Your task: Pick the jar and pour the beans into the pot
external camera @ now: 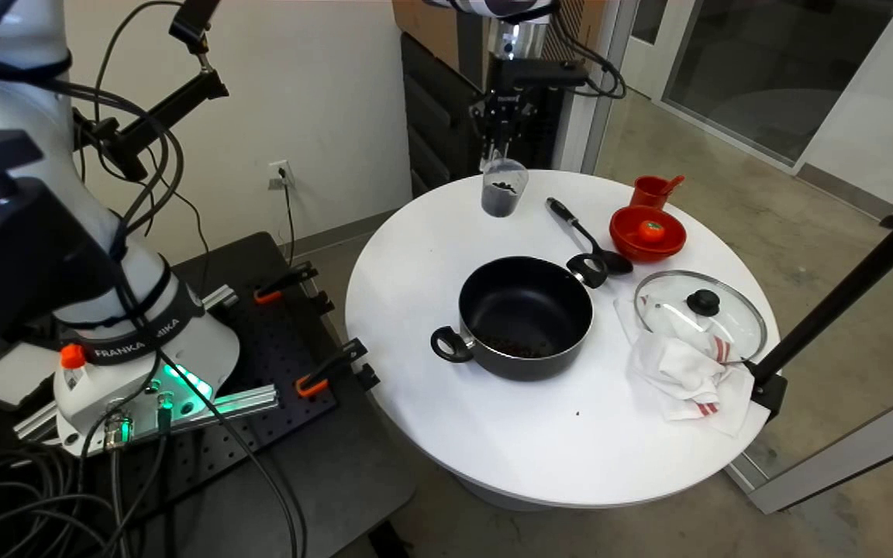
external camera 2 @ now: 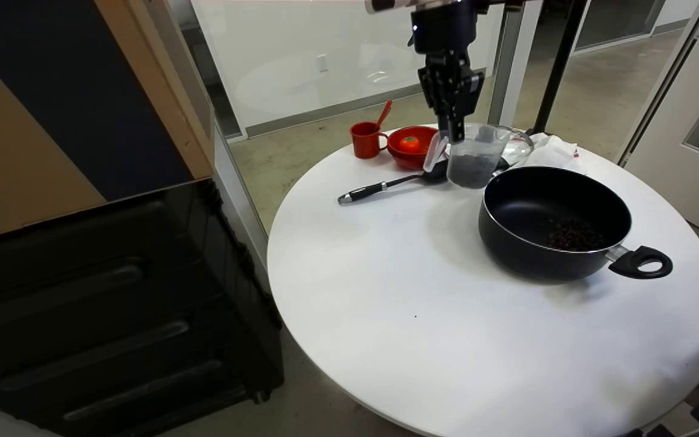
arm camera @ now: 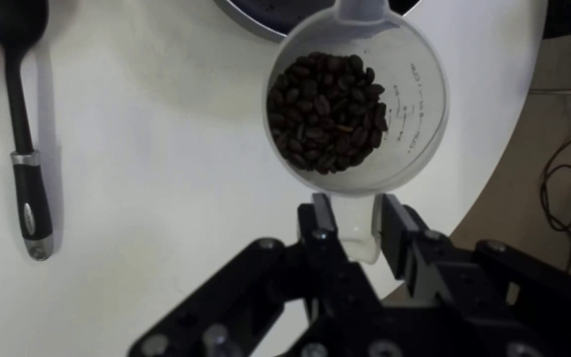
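Note:
The jar is a small see-through measuring cup with a handle and markings, shown in both exterior views [external camera: 515, 175] [external camera 2: 488, 149] and the wrist view [arm camera: 414, 153]. Dark beans [arm camera: 325, 114] lie in its bottom. My gripper [arm camera: 352, 210] is shut on the jar's handle, a finger on each side; it also shows in both exterior views [external camera: 496, 152] [external camera 2: 451, 132]. The jar hangs above the table, about upright, beside the pot. The wide black pot [external camera: 528, 368] [external camera 2: 537, 261] stands on the table with some beans [external camera 2: 574, 233] on its floor. Its rim [arm camera: 256, 25] shows in the wrist view.
A black spoon [external camera: 578, 229] lies beside the pot's far handle. A red bowl [external camera: 667, 246] with a tomato, a red cup [external camera: 648, 191], a glass lid [external camera: 741, 310] and a white cloth [external camera: 679, 372] are along one side of the round white table [external camera: 446, 434].

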You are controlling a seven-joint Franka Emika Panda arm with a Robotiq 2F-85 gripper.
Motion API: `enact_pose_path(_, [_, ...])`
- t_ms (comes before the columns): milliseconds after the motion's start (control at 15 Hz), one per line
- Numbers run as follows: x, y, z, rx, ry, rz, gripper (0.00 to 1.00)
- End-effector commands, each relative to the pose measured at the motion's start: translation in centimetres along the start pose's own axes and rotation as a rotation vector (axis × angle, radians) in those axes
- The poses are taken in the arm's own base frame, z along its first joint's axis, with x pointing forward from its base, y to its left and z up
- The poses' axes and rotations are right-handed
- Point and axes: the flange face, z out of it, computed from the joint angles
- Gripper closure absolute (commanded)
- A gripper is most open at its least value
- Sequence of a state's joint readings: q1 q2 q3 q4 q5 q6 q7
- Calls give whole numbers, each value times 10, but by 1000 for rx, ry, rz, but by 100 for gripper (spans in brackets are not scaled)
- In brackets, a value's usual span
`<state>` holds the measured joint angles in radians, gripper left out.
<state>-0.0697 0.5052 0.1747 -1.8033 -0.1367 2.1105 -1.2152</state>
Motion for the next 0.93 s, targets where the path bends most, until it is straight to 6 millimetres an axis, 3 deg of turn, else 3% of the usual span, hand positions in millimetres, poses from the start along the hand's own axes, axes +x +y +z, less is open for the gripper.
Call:
enact_pose_path(0, [-40,-4,-15,84,119,-56,93])
enact_pose_path(467, [-151,-10,10,253,367,-50,93])
enact_pose_path(667, [-184,-13,18,247,528,-62,93])
enact_pose_path(867, [-203,-21,30,234,685,-101,93])
